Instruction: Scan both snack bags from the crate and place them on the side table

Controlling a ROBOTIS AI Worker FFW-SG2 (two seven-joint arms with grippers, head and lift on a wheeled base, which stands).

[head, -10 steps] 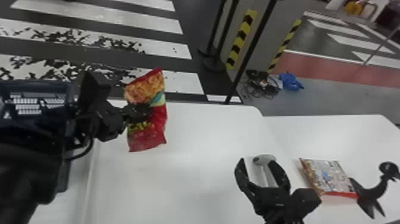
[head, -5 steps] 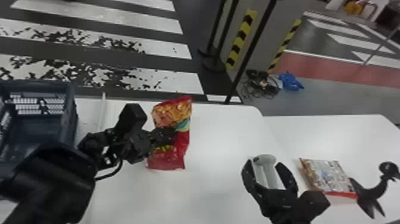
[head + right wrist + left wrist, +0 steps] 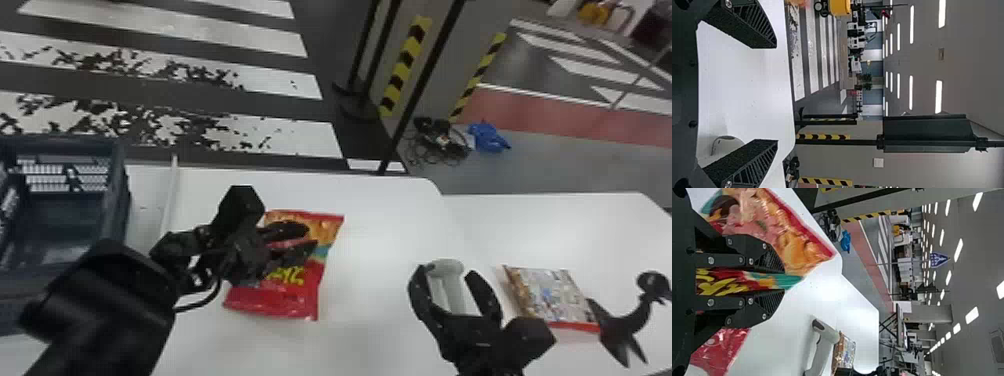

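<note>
Over a red-and-orange snack bag [image 3: 295,300] still above the white table, my left gripper [image 3: 311,236] has its fingers parted. In the left wrist view the bag [image 3: 793,246] stretches behind and past both fingers of the left gripper [image 3: 784,281]. My right gripper [image 3: 447,271] is open, its fingers to either side of the pale scanner [image 3: 446,287] as seen from the head. In the right wrist view the scanner [image 3: 725,145] lies beyond one finger of the right gripper [image 3: 776,93], not gripped. The other snack bag [image 3: 550,297] rests on the side table [image 3: 595,230].
The dark blue crate [image 3: 117,200] stands at the far left, with a pale upright strip [image 3: 170,200] between it and the red bag. A black bird-shaped object [image 3: 622,325] overlaps the right edge of the other bag in the head view.
My left gripper has carried the red bag away from the crate, rightward and down; the bag is still in the air and the fingers have parted. My right gripper has shifted slightly right.
</note>
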